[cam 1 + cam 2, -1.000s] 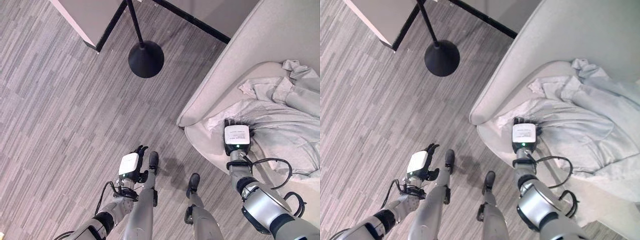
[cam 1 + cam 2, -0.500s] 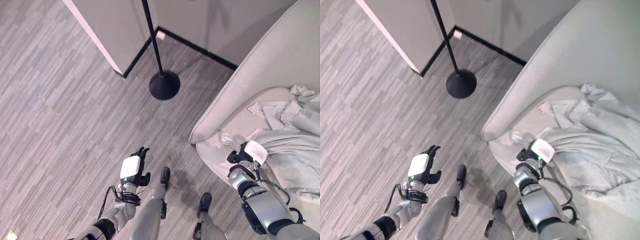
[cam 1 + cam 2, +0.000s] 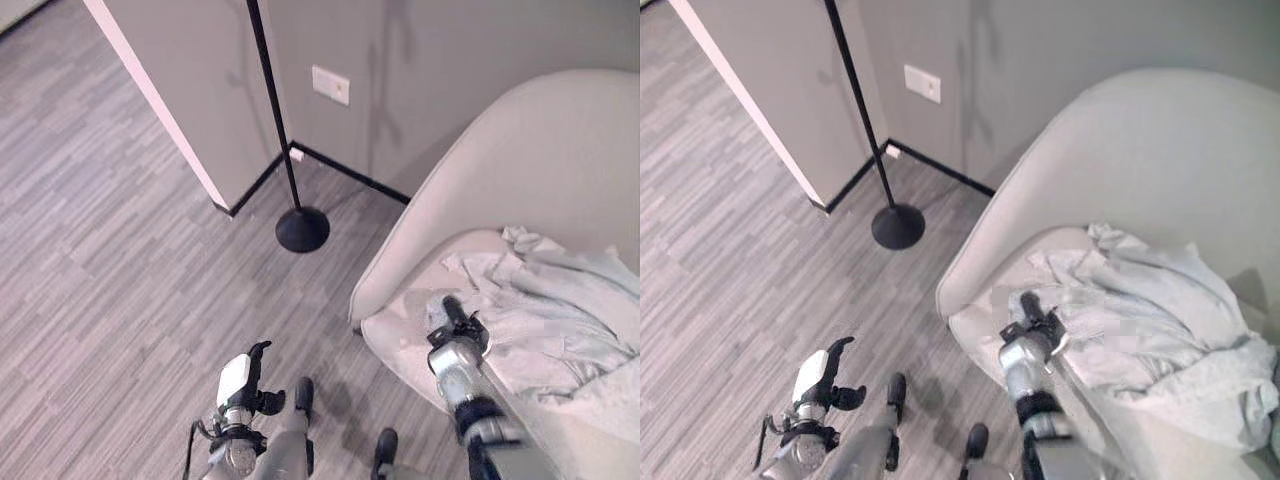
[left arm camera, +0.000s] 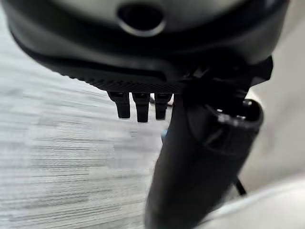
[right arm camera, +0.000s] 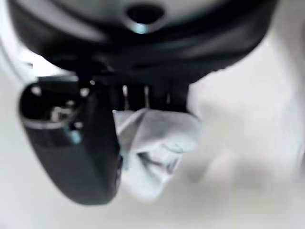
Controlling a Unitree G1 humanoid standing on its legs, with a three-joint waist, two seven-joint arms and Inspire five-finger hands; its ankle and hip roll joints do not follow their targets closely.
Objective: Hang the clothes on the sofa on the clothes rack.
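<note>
Right hand (image 3: 452, 322) curled on a fold of the pale grey clothes (image 3: 1140, 320) heaped on the beige sofa (image 3: 520, 180) seat, left hand (image 3: 246, 378) loosely open over wood-look floor (image 3: 110, 250), holding nothing, black clothes rack (image 3: 300, 228) pole and round base by wall corner, well apart.

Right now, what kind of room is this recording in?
Probably a living room or lounge: a pale sofa with light clothes on its seat, grey wood-look floor, and a black pole on a round base.
</note>
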